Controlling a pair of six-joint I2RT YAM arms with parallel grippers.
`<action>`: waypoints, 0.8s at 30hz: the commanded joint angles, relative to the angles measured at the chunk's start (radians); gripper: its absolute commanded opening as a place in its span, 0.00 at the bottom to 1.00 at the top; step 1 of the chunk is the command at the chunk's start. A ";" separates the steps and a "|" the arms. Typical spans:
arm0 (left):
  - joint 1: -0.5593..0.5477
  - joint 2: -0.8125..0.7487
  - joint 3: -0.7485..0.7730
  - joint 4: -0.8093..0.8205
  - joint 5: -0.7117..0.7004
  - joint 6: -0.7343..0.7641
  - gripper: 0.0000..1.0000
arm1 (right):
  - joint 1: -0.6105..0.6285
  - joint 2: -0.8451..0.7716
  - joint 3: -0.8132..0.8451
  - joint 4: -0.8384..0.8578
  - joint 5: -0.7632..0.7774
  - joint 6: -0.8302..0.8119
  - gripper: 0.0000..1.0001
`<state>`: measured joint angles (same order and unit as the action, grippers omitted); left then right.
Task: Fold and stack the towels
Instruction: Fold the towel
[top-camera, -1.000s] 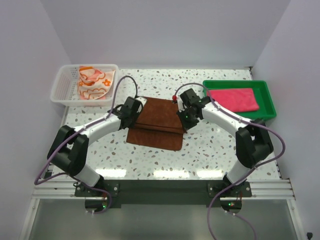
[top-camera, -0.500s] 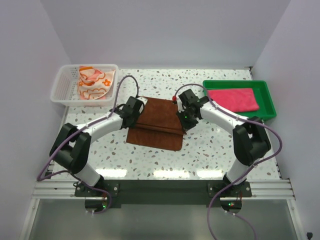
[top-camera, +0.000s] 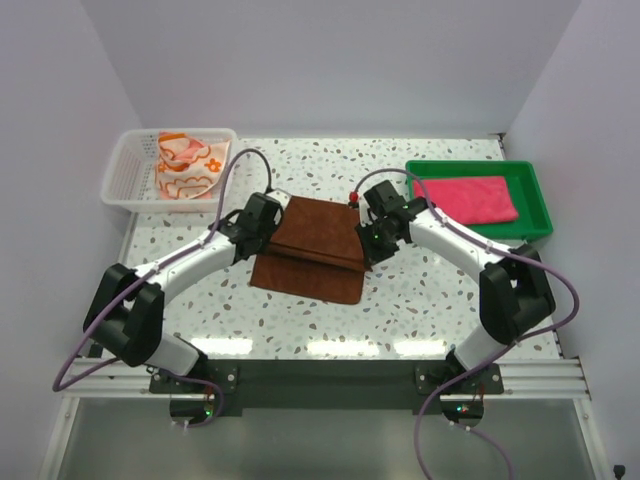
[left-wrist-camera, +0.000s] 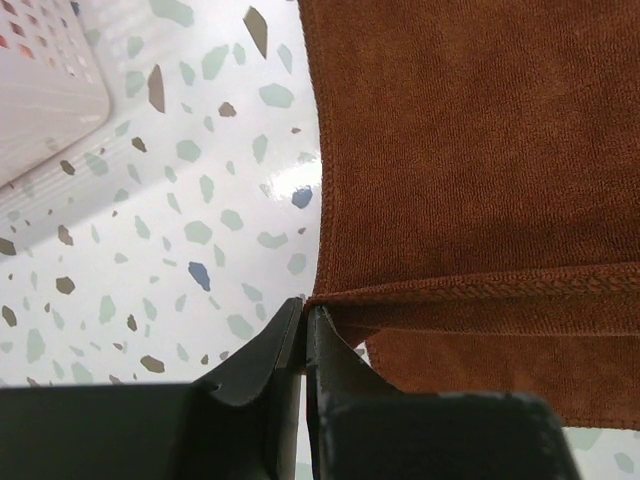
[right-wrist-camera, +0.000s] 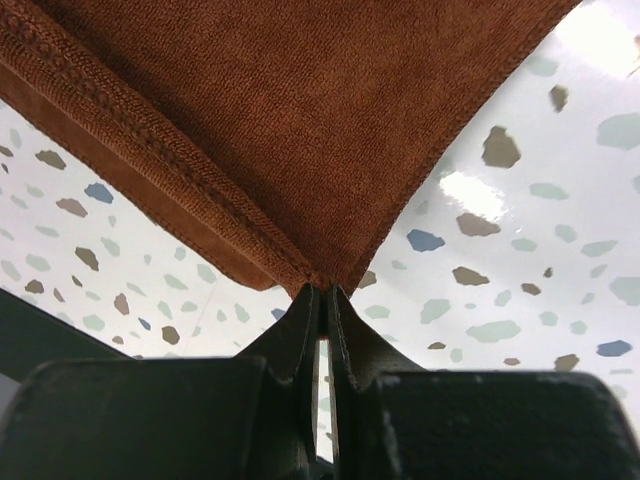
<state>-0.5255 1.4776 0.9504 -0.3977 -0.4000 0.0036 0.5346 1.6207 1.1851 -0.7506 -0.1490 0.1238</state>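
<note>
Firmly on brown towel (top-camera: 318, 232): left end effector (left-wrist-camera: 305, 318), right end effector (right-wrist-camera: 322, 300) (corners).

Reaching in from the near edge, with left arm (top-camera: 190, 262) slanting to 2 o'clock and right arm (top-camera: 455, 235) to 10. Pinched tight at left gripper (left-wrist-camera: 303, 312) and right gripper (right-wrist-camera: 322, 295) — each on a brown towel (top-camera: 318, 228) corner.
</note>
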 joint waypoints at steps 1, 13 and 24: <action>0.021 -0.013 -0.055 -0.006 -0.134 0.030 0.09 | -0.019 -0.013 -0.065 -0.115 0.040 0.008 0.00; 0.016 0.078 -0.079 -0.016 -0.126 -0.033 0.10 | -0.013 0.071 -0.150 -0.006 -0.006 0.028 0.00; 0.015 0.081 -0.016 -0.078 -0.167 -0.065 0.10 | -0.015 0.052 -0.113 -0.024 0.049 0.043 0.00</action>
<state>-0.5377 1.5856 0.8852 -0.4019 -0.3775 -0.0654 0.5365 1.7042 1.0462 -0.6193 -0.2253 0.1795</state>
